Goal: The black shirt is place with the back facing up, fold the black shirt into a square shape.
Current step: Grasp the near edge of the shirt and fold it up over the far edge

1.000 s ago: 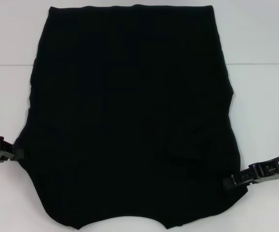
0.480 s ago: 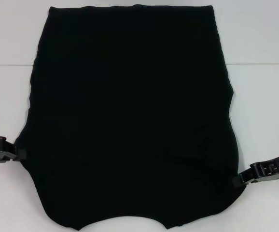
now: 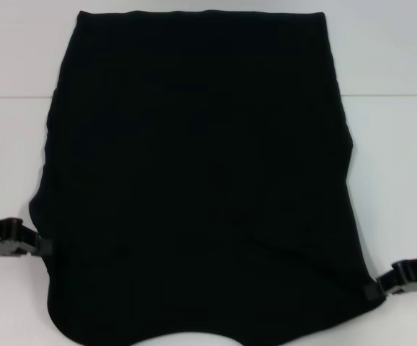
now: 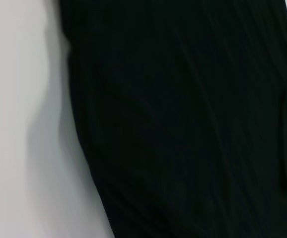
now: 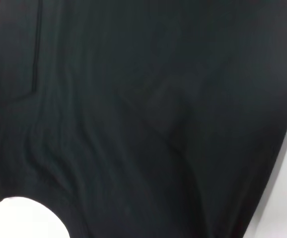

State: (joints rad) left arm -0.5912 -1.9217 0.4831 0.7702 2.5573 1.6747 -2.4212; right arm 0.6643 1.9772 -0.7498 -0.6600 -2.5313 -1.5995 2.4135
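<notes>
Head view: the large black soft cloth shirt (image 3: 198, 173) is spread on the white table (image 3: 396, 144); both near corners have been drawn nearer, apparently pinched by the left end effector (image 3: 41, 246) and right end effector (image 3: 376, 288). Wrist views: only shirt cloth (image 4: 183, 119) and table are shown

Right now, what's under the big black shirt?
The white table shows all around the black shirt, so it lies on that. Anything else beneath is covered by the cloth.
</notes>
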